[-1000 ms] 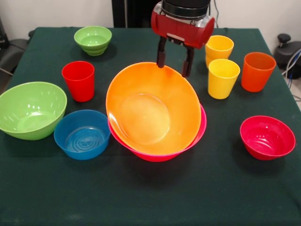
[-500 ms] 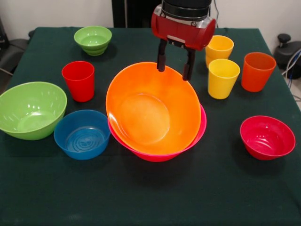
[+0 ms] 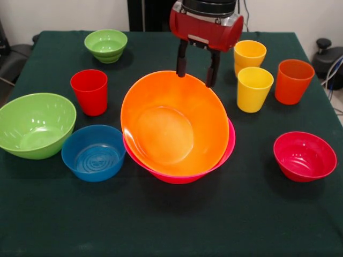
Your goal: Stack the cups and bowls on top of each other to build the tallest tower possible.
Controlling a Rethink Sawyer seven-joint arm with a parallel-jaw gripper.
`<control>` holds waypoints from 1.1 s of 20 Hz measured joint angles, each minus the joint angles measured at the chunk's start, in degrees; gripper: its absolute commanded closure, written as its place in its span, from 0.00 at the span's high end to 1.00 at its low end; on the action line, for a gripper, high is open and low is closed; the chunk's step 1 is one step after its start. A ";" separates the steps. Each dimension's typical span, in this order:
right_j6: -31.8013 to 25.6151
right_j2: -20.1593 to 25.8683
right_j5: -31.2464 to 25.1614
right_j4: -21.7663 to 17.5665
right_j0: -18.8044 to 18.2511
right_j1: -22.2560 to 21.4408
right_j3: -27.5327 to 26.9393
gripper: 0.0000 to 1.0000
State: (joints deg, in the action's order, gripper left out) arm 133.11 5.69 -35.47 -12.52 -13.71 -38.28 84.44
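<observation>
The large orange bowl [image 3: 174, 126] lies tilted inside the large pink bowl [image 3: 228, 152] at the table's middle. My gripper [image 3: 196, 75] hangs open just behind and above the orange bowl's far rim, holding nothing. A red cup [image 3: 89, 91] stands left of the pile. Two yellow cups [image 3: 254, 88] [image 3: 250, 54] and an orange cup [image 3: 292, 81] stand at the right. The medium-large green bowl [image 3: 35, 125] and small blue bowl [image 3: 94, 152] sit at the left, the small red bowl [image 3: 304, 156] at the right, the small green bowl [image 3: 106, 45] at the back left.
A dark green cloth [image 3: 171, 225] covers the table. A dark object [image 3: 328, 56] with cables sits off the table's right edge.
The gripper has risen slightly and shifted a little left over the orange bowl's far rim. The bowls and cups have not moved.
</observation>
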 measured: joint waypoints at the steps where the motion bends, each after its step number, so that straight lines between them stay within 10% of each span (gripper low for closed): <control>1: 0.00 -0.06 0.00 -0.01 -0.35 -0.63 0.65 1.00; 22: 0.00 -0.90 0.00 -0.31 -6.54 -1.21 2.17 1.00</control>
State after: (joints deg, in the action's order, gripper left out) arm 133.11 4.79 -35.47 -12.83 -20.25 -39.48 86.61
